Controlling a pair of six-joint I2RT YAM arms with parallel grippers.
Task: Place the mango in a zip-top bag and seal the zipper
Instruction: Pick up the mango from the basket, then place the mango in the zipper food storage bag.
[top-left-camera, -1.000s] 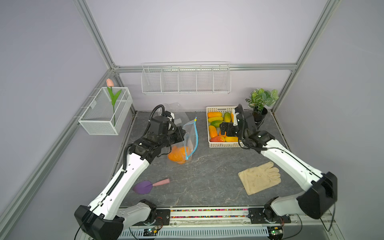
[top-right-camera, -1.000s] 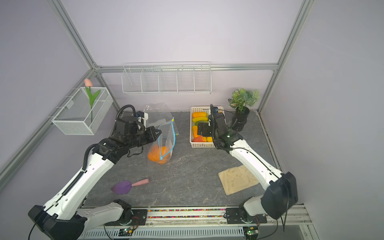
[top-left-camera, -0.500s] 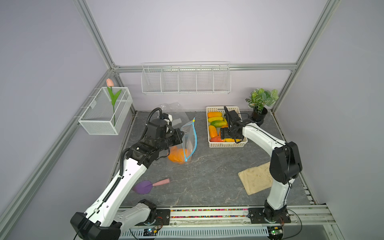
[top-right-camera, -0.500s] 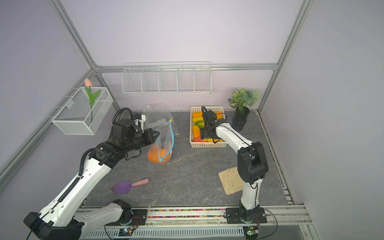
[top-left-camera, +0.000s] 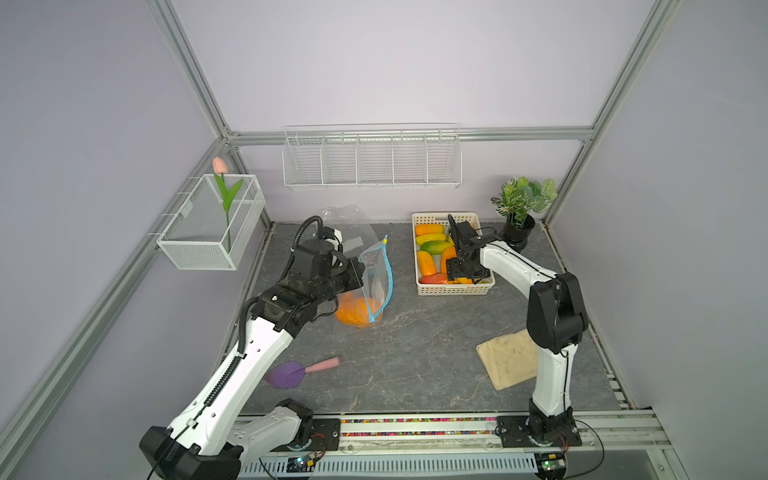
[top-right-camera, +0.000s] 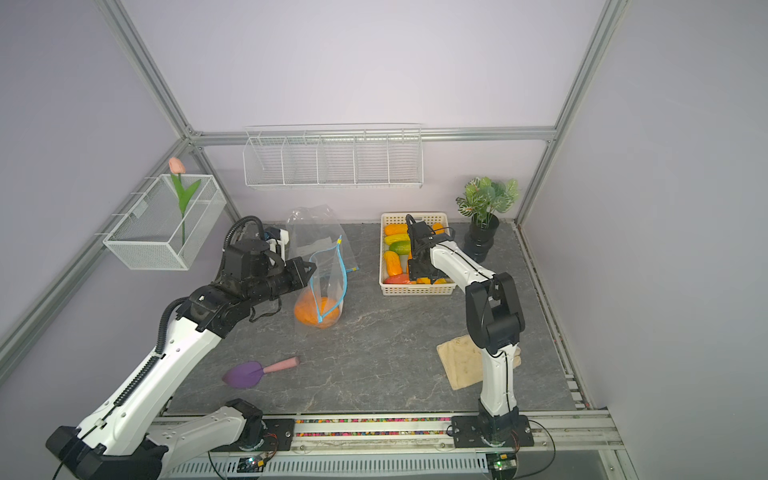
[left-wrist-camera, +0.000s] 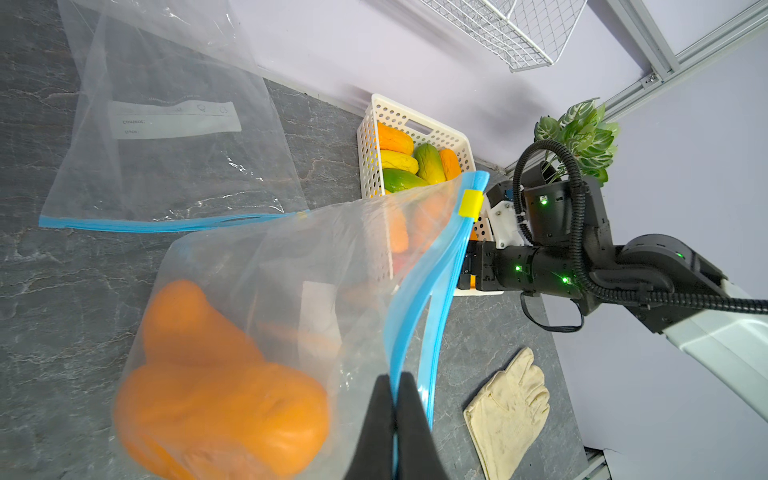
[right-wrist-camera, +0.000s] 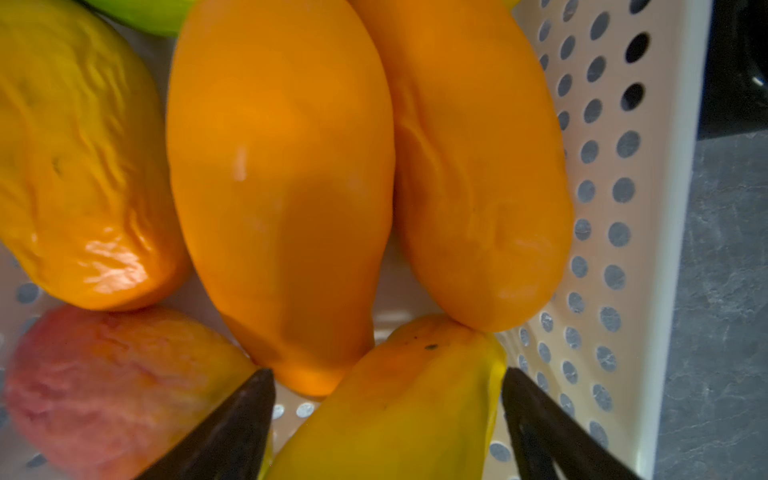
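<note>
Grey marbled tabletop (top-left-camera: 415, 340), lilac walls round it, both arms working toward the back. The right claw (right-wrist-camera: 387, 374) is down inside the white basket (right-wrist-camera: 615, 249), jaws spread with a yellow-orange mango (right-wrist-camera: 395, 419) lying between them. Whether the pads touch its skin I cannot tell, but nothing is lifted. The mango sits just under and ahead of that claw, its long axis running outward from the palm at a slant. I judge the jaws would close across its narrow width, not end to end (the better way to take it).

The left claw (left-wrist-camera: 394, 380) is clenched tight on the blue zipper rim (left-wrist-camera: 419, 316) of the zip-top bag (left-wrist-camera: 291, 270), holding one lip up. Orange fruit (left-wrist-camera: 216, 407) lies at the bag's bottom, below that claw. From the right claw the bag's mouth lies well off to the side, toward the left arm, so the right arm, the nearer to the mango, would have to carry it across.

In both top views the right wrist hides the fingers in the basket. Only the right wrist view shows them astride the fruit. The left wrist view shows the pinch and the yellow slider (left-wrist-camera: 471, 203) at the rim's far end.
</note>
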